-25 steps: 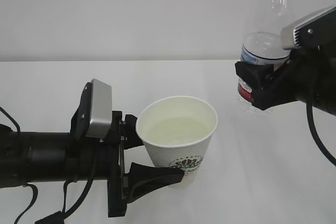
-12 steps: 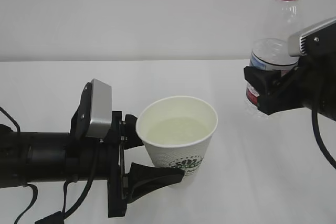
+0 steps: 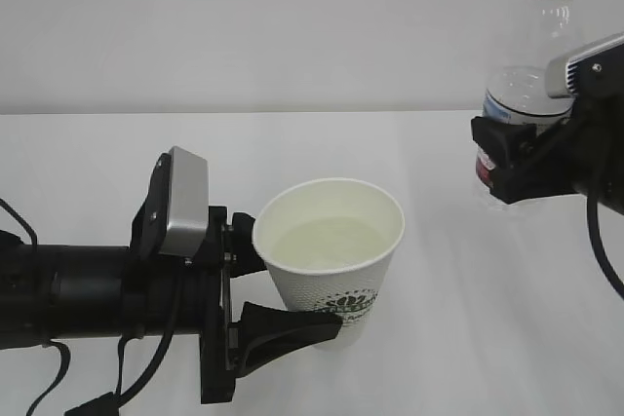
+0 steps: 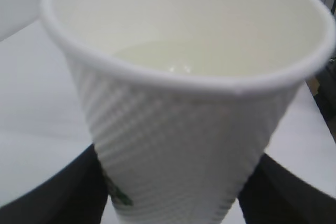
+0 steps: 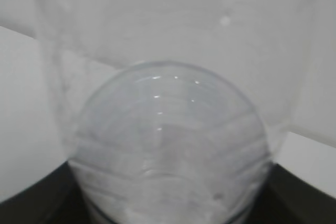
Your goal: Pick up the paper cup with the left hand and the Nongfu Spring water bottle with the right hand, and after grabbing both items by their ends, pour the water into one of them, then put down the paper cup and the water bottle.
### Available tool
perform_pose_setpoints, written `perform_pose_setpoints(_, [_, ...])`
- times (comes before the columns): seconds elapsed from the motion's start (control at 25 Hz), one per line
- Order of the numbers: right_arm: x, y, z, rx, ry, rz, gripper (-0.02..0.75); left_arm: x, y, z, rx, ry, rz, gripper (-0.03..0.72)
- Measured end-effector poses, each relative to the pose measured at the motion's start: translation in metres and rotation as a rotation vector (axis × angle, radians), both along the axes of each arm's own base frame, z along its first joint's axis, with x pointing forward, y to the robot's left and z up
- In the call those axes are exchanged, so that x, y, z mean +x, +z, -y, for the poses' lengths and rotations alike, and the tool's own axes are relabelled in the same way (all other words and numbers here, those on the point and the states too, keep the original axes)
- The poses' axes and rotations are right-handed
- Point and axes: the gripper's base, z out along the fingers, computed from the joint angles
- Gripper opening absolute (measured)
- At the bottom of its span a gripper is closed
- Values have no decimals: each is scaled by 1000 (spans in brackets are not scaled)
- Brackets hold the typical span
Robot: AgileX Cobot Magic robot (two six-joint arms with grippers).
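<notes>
The white paper cup (image 3: 330,258) is held upright above the table at the front centre with my left gripper (image 3: 314,301) shut on its lower half; faintly yellowish water (image 3: 327,241) fills most of it. The left wrist view shows the cup (image 4: 178,129) close up between two black fingers (image 4: 47,198), with the water (image 4: 173,59) inside. At the far right, my right gripper (image 3: 515,161) is shut on the label area of the upright, uncapped Nongfu Spring water bottle (image 3: 534,85). The right wrist view is filled by the clear bottle (image 5: 168,129), with dark fingers (image 5: 31,203) at both lower corners.
A plain white table (image 3: 439,338) lies under both arms, and its far edge meets a white wall (image 3: 244,26). A cable (image 3: 600,250) loops down from the right arm.
My right gripper has carried the bottle to the right and slightly down, away from the cup. The left gripper and the cup have not moved.
</notes>
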Motion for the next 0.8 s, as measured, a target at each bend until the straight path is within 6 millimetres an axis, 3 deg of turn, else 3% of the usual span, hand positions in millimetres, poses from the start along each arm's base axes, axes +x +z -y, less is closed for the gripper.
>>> perform_pose_setpoints(0.56, [10, 1, 43, 18, -188, 6, 503, 0, 0, 0, 0, 0, 0, 516])
perform_pose_setpoints(0.8, [11, 3, 51, 35, -229, 25, 503, 0, 0, 0, 0, 0, 0, 516])
